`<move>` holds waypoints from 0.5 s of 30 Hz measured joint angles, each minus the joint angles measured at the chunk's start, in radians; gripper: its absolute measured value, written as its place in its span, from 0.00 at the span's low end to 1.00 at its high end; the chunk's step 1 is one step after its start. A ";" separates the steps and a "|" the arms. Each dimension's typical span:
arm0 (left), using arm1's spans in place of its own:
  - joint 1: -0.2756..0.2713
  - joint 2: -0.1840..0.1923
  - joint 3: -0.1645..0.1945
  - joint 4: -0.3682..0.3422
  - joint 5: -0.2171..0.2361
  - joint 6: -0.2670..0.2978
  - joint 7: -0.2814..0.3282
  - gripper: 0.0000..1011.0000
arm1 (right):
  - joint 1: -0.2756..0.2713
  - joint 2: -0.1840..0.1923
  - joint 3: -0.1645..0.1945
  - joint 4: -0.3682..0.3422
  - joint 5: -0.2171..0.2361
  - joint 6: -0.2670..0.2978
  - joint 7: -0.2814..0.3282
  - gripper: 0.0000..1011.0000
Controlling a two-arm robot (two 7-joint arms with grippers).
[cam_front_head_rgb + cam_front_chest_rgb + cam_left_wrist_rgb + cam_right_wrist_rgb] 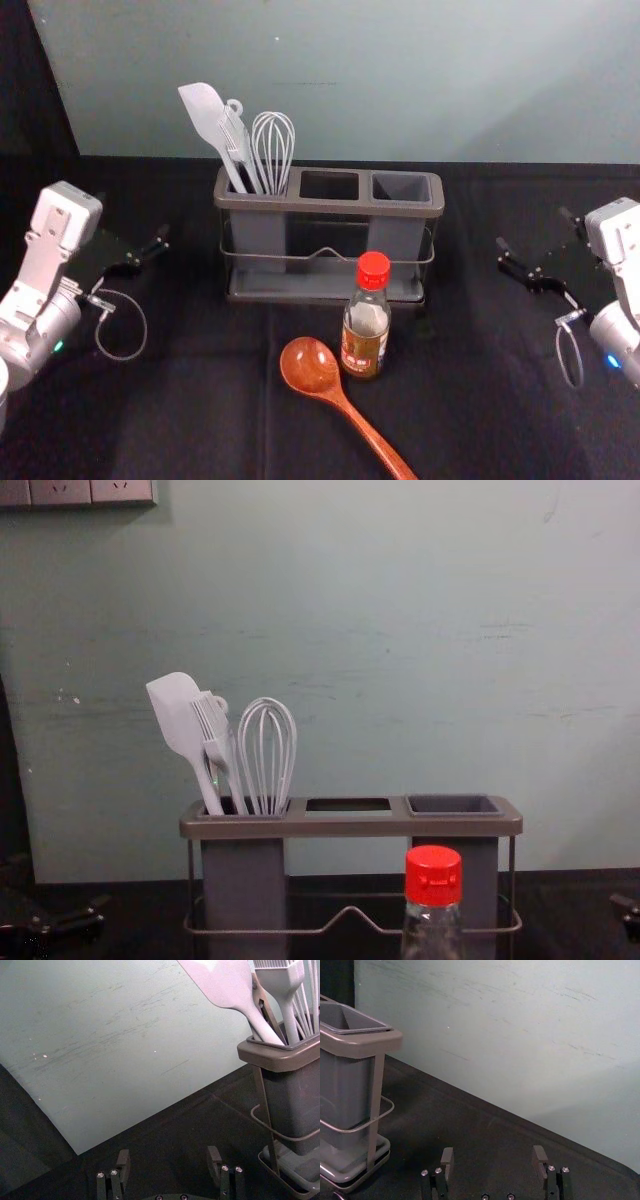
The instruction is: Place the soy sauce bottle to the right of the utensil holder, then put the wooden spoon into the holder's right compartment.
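The soy sauce bottle, red-capped, stands upright in front of the right part of the utensil holder; in the chest view its cap overlaps the right compartment's front. The wooden spoon lies just left of the bottle, its handle running toward the near edge. The holder's right compartment has nothing in it. My left gripper is open and empty, left of the holder; the left wrist view shows the gripper too. My right gripper, also open in the right wrist view, is right of the holder.
White utensils, a spatula and a whisk among them, stand in the holder's left compartment. Behind the black-covered table rises a pale wall. A socket panel is on the wall at upper left.
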 joint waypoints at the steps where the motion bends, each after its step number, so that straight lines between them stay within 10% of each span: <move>1: 0.000 0.000 0.000 0.000 0.000 0.000 0.000 0.99 | 0.000 0.000 0.000 0.000 0.000 0.000 0.000 0.99; 15: 0.000 0.000 0.000 0.000 0.000 0.000 0.000 0.99 | 0.000 0.000 0.000 0.000 0.000 0.000 0.000 0.99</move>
